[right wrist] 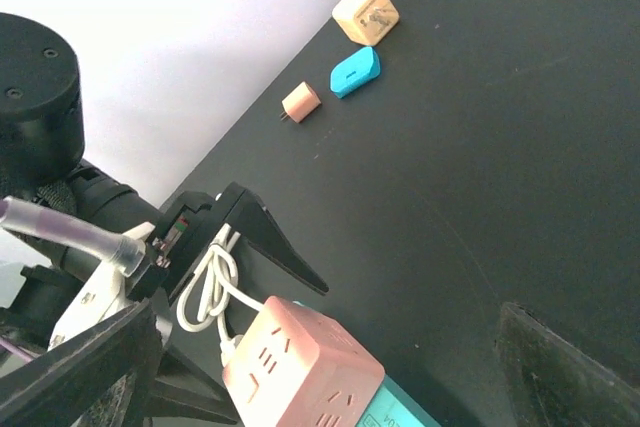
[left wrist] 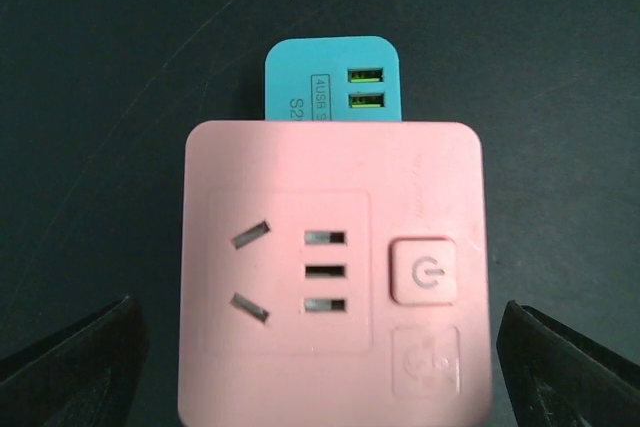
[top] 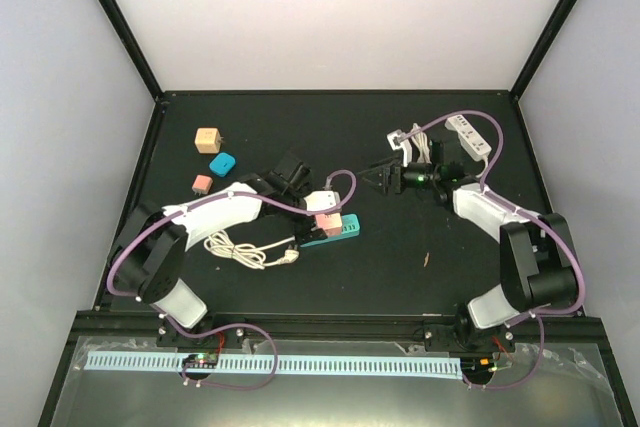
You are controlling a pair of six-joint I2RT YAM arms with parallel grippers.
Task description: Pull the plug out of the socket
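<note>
Pink plug sits pushed into the teal socket strip on the tabletop, directly beneath the left gripper. The right gripper hangs well apart from it, wide open and empty.

From the left wrist, the plug lies between the spread fingers, neither touching it, with the strip poking out beyond.

From the right wrist, the plug lies ahead and low, untouched.

By this showing, both grasping and pulling are left to do.

Overhead rear view, two close wrist views; pink adapter common.
</note>
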